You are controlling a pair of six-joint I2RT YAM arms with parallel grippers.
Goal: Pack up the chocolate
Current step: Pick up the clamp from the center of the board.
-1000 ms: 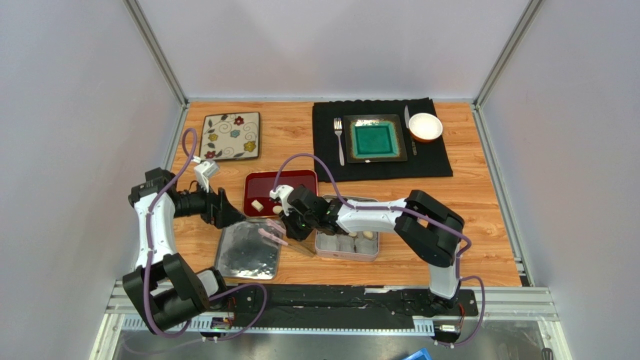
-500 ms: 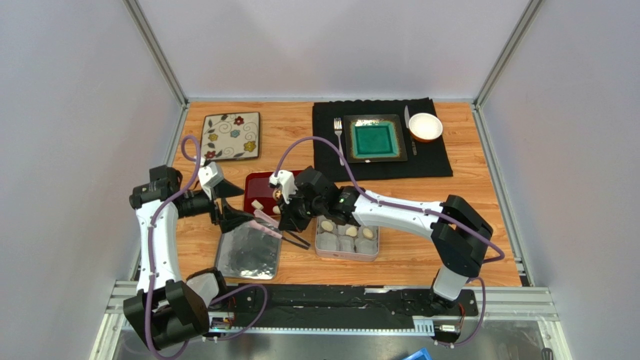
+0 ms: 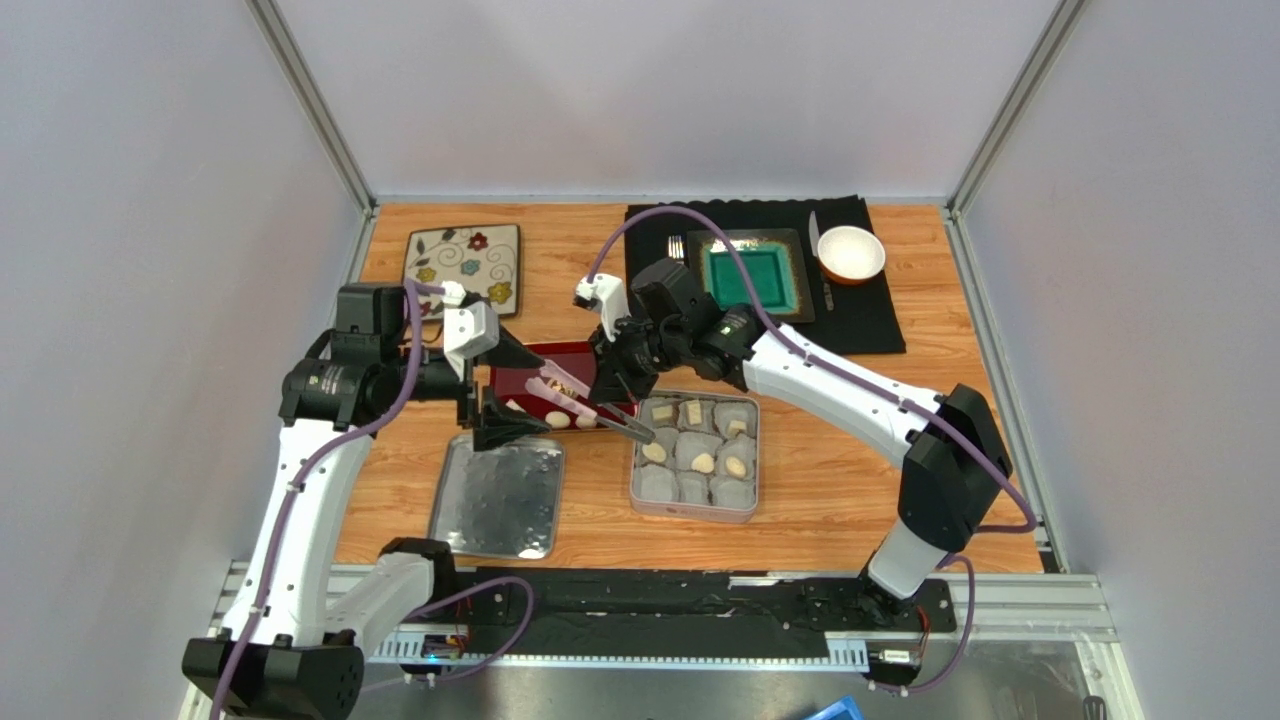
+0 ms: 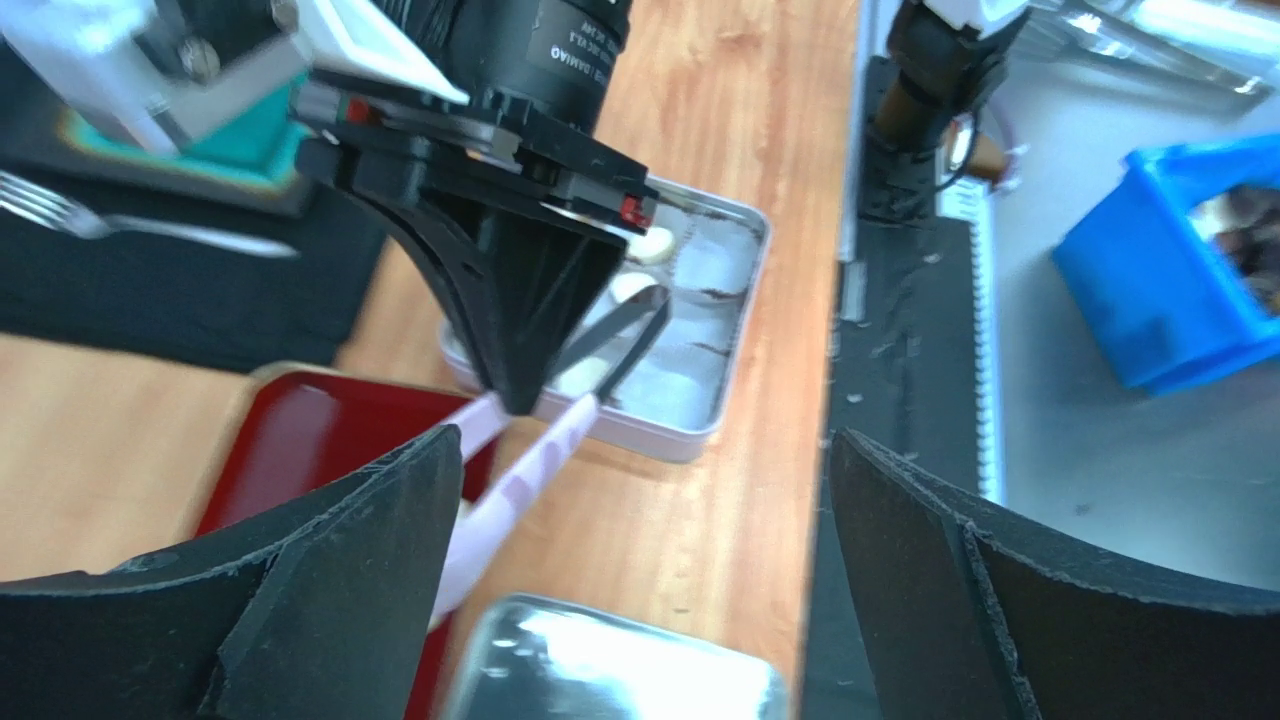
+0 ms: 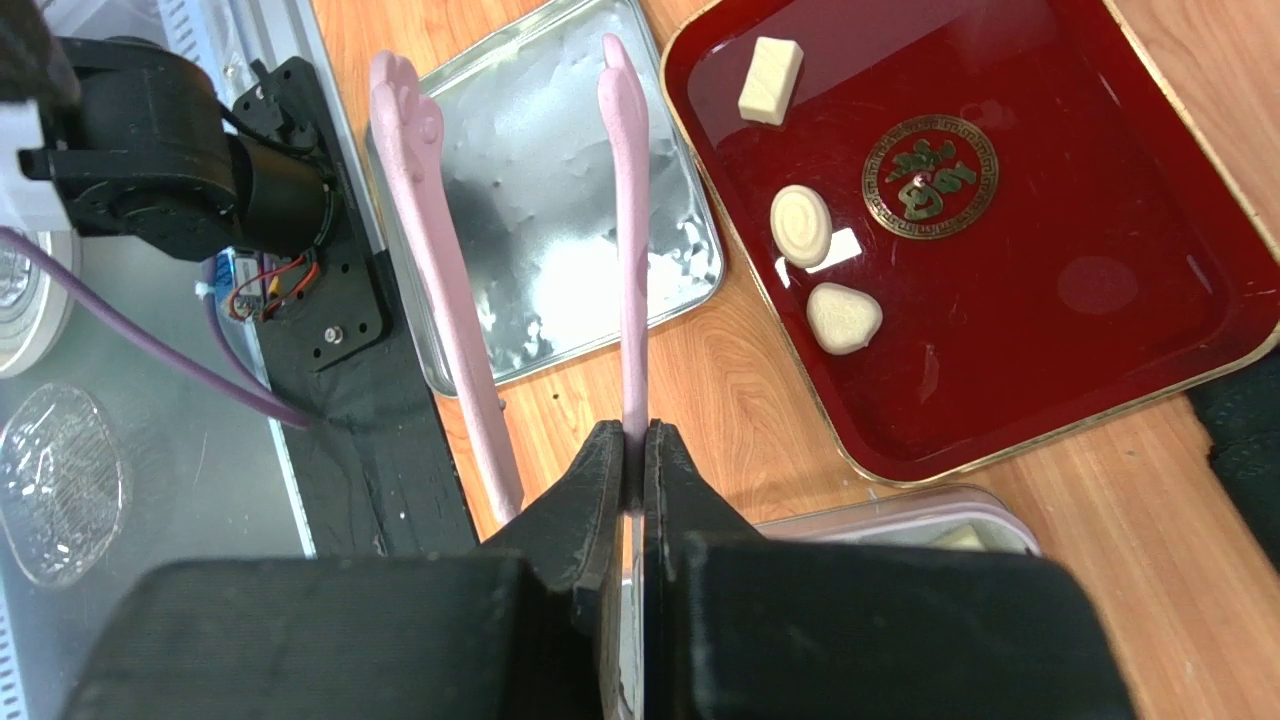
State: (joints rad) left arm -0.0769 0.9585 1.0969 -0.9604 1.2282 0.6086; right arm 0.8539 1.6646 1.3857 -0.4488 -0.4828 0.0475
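Observation:
Three pieces of chocolate (image 5: pixel 801 224) lie on the red tray (image 5: pixel 1052 300); the top view shows them as pale lumps (image 3: pixel 559 420). Several more chocolate pieces (image 3: pixel 694 416) sit in paper cups in the tin box (image 3: pixel 751 503). My right gripper (image 5: pixel 633 435) is shut on one arm of the pink tongs (image 5: pixel 631 270) and hangs over the tray's near right corner (image 3: pixel 613 393). The other pink arm runs outside the jaws. My left gripper (image 3: pixel 516 393) is wide open at the tray's left side, its fingers (image 4: pixel 226 600) empty, facing the tongs (image 4: pixel 526 465).
The silver lid (image 3: pixel 499 495) lies near the tray, left of the tin. At the back are a flowered plate (image 3: pixel 463 270) and a black mat (image 3: pixel 872 323) with a green dish, fork and white bowl. A blue bin (image 4: pixel 1172 285) sits beyond the table's near edge.
My right gripper has carried the tongs up and away from the lid toward the red tray. The left arm has risen and swung toward the tray, jaws still wide.

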